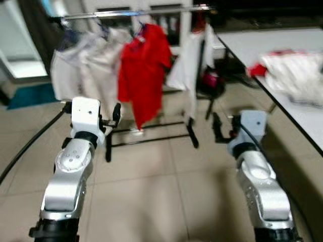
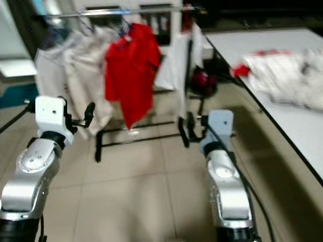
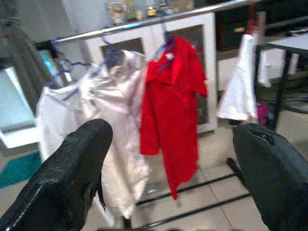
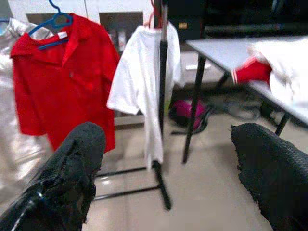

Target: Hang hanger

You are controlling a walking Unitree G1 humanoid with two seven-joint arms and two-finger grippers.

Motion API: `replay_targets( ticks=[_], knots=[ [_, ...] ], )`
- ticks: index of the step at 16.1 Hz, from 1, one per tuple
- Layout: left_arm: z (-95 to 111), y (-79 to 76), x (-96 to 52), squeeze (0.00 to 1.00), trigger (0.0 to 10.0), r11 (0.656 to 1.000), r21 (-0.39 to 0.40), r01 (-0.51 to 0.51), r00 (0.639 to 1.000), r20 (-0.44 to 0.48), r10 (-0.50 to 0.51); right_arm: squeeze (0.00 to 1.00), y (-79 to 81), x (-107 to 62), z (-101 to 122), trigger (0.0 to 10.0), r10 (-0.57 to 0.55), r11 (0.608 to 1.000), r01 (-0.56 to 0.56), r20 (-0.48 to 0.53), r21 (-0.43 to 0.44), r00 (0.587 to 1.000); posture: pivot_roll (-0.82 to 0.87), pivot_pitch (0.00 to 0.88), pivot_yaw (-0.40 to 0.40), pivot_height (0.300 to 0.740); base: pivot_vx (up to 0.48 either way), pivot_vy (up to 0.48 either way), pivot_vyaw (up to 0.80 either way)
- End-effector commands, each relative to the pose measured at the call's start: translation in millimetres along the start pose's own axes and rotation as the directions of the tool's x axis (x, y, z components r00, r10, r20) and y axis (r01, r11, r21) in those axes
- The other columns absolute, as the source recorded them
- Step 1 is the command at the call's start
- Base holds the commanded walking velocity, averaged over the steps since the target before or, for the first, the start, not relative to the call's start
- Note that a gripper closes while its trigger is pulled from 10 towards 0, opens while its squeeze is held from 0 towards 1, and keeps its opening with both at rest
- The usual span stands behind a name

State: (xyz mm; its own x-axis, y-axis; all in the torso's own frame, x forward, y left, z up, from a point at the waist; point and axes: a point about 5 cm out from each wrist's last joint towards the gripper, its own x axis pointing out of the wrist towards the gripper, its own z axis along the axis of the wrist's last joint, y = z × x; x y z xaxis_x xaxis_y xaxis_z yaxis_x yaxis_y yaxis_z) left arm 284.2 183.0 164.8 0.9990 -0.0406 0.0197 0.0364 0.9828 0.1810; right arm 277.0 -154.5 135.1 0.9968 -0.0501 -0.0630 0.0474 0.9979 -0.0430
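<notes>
**Hanging Not Yet Begun**

Nearest the camera, left end effector [image 1: 115,117] and right end effector [image 1: 218,128] raised over the floor, both spread wide, both empty. Farther off, clothes rack [image 1: 136,12] with red shirt [image 1: 144,70] on a blue hanger [image 4: 50,24]. To the right, clothes pile [image 1: 295,73] on the bench [image 1: 252,43]. No loose hanger to be made out; pickup and hanging apparently all left.

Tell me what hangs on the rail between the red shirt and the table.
A white shirt hangs between the red shirt and the table, by the rack's black end post; the right wrist view shows it best.

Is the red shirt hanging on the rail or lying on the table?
Hanging: the red shirt is on a blue hanger hooked over the rail, its hem off the floor.
</notes>
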Motion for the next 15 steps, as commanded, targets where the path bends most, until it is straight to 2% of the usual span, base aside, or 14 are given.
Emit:
replay_targets(
  ticks=[1, 2, 3, 4, 6, 8, 10, 11, 13, 15],
  knots=[
    [3.4, 6.5, 0.5, 0.79, 10.0, 1.000, 0.015, -0.023, 1.000, 0.011, 0.023, 0.93, 6.2, 0.1, 4.2, 10.0, 0.017, 1.000, -0.017, -0.010, 0.006, 1.000, -0.07, 0.044, 0.011, 0.740, 0.341, 0.000, 0.00],
    [4.1, 6.8, 0.8, 0.79, 10.0, 1.000, 0.014, -0.024, 1.000, 0.013, 0.024, 0.93, 6.0, -0.4, 3.7, 10.0, 0.021, 1.000, -0.021, -0.017, -0.006, 1.000, -0.07, 0.044, 0.011, 0.740, 0.341, 0.000, 0.00],
    [4.9, 6.8, 1.2, 0.80, 10.0, 1.000, 0.012, -0.024, 1.000, 0.015, 0.023, 0.16, 2.1, -0.7, 4.0, 10.0, -0.034, 0.997, 0.033, -0.004, -0.065, 0.999, -0.08, 0.048, 0.013, 0.740, 0.341, 0.000, 0.00],
    [5.0, 5.8, 0.9, 0.80, 10.0, 1.000, 0.013, -0.020, 1.000, 0.013, 0.020, 0.00, 2.8, -2.2, 11.8, 10.0, -0.009, 0.999, 0.012, 0.083, -0.033, 0.996, -0.08, 0.052, 0.014, 0.740, 0.345, 0.000, 0.00],
    [5.0, 5.3, 0.3, 0.79, 10.0, 1.000, 0.012, -0.019, 1.000, 0.013, 0.019, 0.00, 0.9, -3.5, 14.1, 10.0, -0.021, 0.998, 0.028, 0.110, -0.057, 0.994, -0.08, 0.052, 0.014, 0.740, 0.337, 0.000, 0.00],
    [5.2, 4.2, -0.6, 0.80, 10.0, 1.000, 0.014, -0.015, 1.000, 0.014, 0.015, 0.00, 1.2, -4.7, 14.9, 10.0, -0.017, 1.000, 0.015, 0.098, 0.020, 0.995, -0.08, 0.051, 0.010, 0.740, 0.336, 0.000, 0.00],
    [6.5, 4.3, -0.3, 0.80, 10.0, 1.000, 0.014, -0.016, 1.000, 0.018, 0.016, 0.00, -2.7, -3.2, 10.7, 10.0, -0.075, 0.995, 0.071, 0.042, 0.072, 0.996, -0.07, 0.050, 0.007, 0.740, 0.328, 0.000, 0.00],
    [7.9, 4.1, -0.2, 0.80, 10.0, 1.000, 0.013, -0.016, 1.000, 0.022, 0.016, 0.00, -1.6, -3.0, 11.3, 10.0, -0.054, 0.994, 0.050, 0.039, 0.097, 0.998, -0.07, 0.051, 0.007, 0.740, 0.334, 0.000, 0.00],
    [9.9, 2.9, 0.2, 0.80, 10.0, 1.000, 0.013, -0.011, 1.000, 0.029, 0.011, 0.00, 3.8, -3.8, 14.1, 10.0, -0.002, 0.998, -0.002, 0.062, 0.065, 0.998, -0.07, 0.051, 0.009, 0.740, 0.330, 0.000, 0.00],
    [10.4, 2.0, 1.3, 0.80, 10.0, 1.000, 0.003, -0.008, 1.000, 0.029, 0.008, 0.00, 7.0, -4.0, 13.8, 10.0, 0.011, 0.995, -0.016, 0.048, 0.094, 0.999, -0.07, 0.052, 0.012, 0.740, 0.332, 0.000, 0.00]
  ],
)
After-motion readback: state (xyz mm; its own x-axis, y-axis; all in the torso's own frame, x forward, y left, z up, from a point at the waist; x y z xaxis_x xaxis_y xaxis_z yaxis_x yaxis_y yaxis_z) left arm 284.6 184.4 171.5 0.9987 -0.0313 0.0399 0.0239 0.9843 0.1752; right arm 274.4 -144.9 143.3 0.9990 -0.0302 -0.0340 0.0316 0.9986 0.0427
